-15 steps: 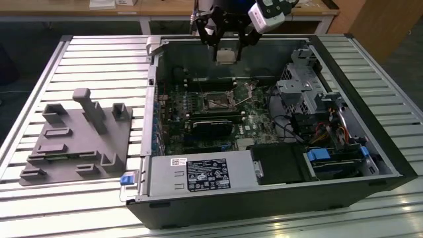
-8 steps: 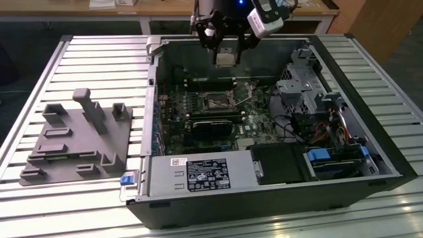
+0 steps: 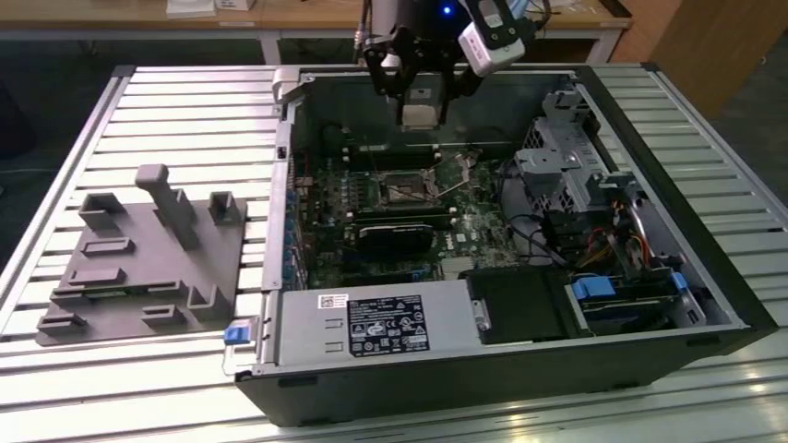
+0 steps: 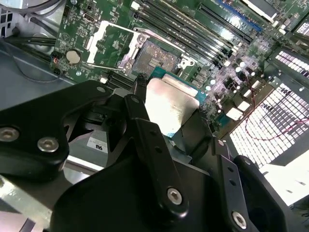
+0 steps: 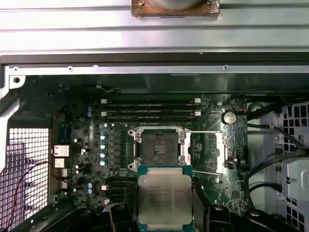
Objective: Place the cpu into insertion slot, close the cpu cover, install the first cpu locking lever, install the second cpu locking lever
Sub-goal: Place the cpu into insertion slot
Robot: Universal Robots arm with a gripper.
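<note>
My gripper (image 3: 419, 103) hangs over the far side of the open computer case, shut on the cpu (image 3: 419, 115). In both wrist views the cpu (image 5: 165, 197) (image 4: 170, 102) is a square silvery chip with a green edge, clamped between two black fingers (image 5: 199, 209). The insertion slot (image 5: 158, 147) (image 4: 155, 58) (image 3: 404, 190) lies bare on the green motherboard, a short way beyond the chip and apart from it. The cpu cover (image 5: 219, 152) (image 4: 96, 46) is swung open beside the slot. Thin locking levers (image 5: 203, 132) stand raised along the cover.
Memory sticks (image 5: 149, 108) run just past the slot. A black card (image 3: 394, 231), a power supply (image 3: 369, 323), a drive cage (image 3: 567, 157) and loose cables (image 3: 615, 245) crowd the case. A grey fixture (image 3: 142, 254) sits on the slatted table at the exterior view's left.
</note>
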